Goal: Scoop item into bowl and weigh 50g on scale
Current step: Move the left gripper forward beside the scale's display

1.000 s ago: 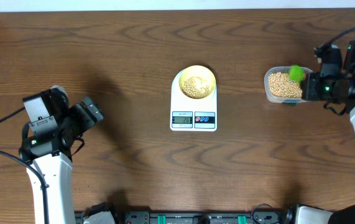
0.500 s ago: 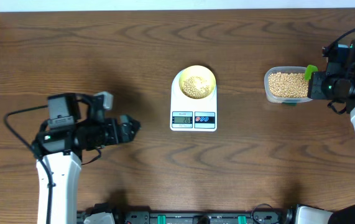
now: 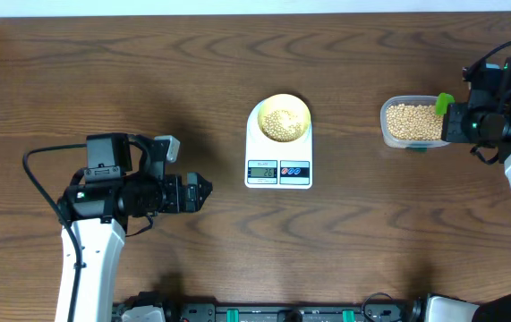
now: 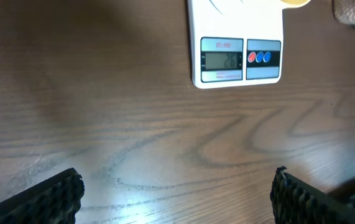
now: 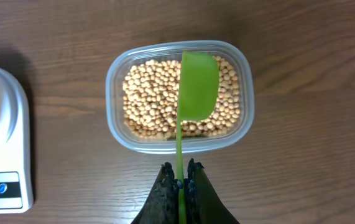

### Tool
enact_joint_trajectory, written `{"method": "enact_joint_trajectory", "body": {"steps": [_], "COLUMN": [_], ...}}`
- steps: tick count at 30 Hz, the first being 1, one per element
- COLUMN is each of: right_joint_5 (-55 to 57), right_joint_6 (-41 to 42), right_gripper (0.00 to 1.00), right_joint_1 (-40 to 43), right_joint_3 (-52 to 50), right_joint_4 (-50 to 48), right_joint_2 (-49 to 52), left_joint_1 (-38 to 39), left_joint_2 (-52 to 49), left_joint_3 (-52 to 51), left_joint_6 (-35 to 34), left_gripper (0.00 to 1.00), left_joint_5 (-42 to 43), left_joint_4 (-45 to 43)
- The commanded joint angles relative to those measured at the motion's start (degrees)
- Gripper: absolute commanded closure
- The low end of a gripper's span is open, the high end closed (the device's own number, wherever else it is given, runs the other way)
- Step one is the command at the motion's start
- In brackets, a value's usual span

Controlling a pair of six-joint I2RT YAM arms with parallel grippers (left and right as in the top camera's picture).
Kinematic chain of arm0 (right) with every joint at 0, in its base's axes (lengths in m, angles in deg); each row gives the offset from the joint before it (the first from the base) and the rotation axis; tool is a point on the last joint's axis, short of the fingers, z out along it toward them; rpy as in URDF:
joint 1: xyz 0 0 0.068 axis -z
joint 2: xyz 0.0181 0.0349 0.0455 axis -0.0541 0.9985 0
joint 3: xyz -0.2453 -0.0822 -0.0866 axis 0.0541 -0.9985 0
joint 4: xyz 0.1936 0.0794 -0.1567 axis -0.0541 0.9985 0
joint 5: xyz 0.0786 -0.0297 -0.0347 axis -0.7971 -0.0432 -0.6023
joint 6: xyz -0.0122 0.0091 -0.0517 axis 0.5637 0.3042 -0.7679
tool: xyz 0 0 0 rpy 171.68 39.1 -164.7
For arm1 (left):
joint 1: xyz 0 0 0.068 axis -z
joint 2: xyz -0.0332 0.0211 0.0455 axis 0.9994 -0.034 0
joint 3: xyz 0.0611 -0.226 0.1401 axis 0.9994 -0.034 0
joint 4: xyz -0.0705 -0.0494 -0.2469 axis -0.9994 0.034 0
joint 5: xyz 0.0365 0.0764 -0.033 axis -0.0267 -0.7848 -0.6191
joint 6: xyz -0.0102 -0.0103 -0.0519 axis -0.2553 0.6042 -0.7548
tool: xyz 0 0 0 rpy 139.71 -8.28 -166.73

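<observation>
1. While the right end effector [image 5: 178, 186] sits at the right edge of the clear tub [image 5: 114, 87], its two fingers are pinched tight on the thin handle of a green scoop [image 5: 198, 84].
2. The scoop's blade reaches out over the tub, right above the tan beans [image 5: 152, 93] that fill it. Whether the blade touches them I cannot tell.
3. In the centre of the worktop [image 3: 148, 80] stands the white scale [image 3: 278, 156]. The pale yellow bowl [image 3: 302, 107] sits on the platform at its far end, with a small heap of beans inside.
4. The scale's display [image 4: 222, 60] shows digits, and they look like 26. The coloured buttons [image 4: 257, 57] sit just to its right.
5. The tub lies on the right side of the scale, near it but not touching.
6. The left end effector [image 4: 177, 193] is spread wide and holds nothing. Its ribbed fingers [image 4: 53, 196] frame bare wood in the wrist view.
7. From overhead, it points across at the scale from the left, well apart from it.
</observation>
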Motion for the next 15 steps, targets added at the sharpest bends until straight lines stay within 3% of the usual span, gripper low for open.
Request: {"method": "enact_joint_trajectory", "body": {"steps": [1, 8, 15], "right_joint_5": [-1.88, -1.88, -1.9], "right_joint_6": [1.09, 1.09, 1.09], "right_gripper": [0.99, 0.99, 0.99], "right_joint_1": [0.13, 0.13, 0.07], "right_joint_3": [0.98, 0.98, 0.98], "right_joint_4": [0.02, 0.04, 0.35], "right_joint_2": [0.17, 0.17, 0.17], "left_joint_1": [3.13, 15.43, 22.8], "left_joint_2": [0.02, 0.0, -0.11], "left_joint_3": [-0.04, -0.04, -0.04], "left_joint_6": [2.03, 1.66, 1.44], "left_gripper": [0.02, 0.02, 0.02], "left_joint_5": [-1.86, -14.95, -17.57], "left_joint_4": [0.83, 1.18, -0.42]}}
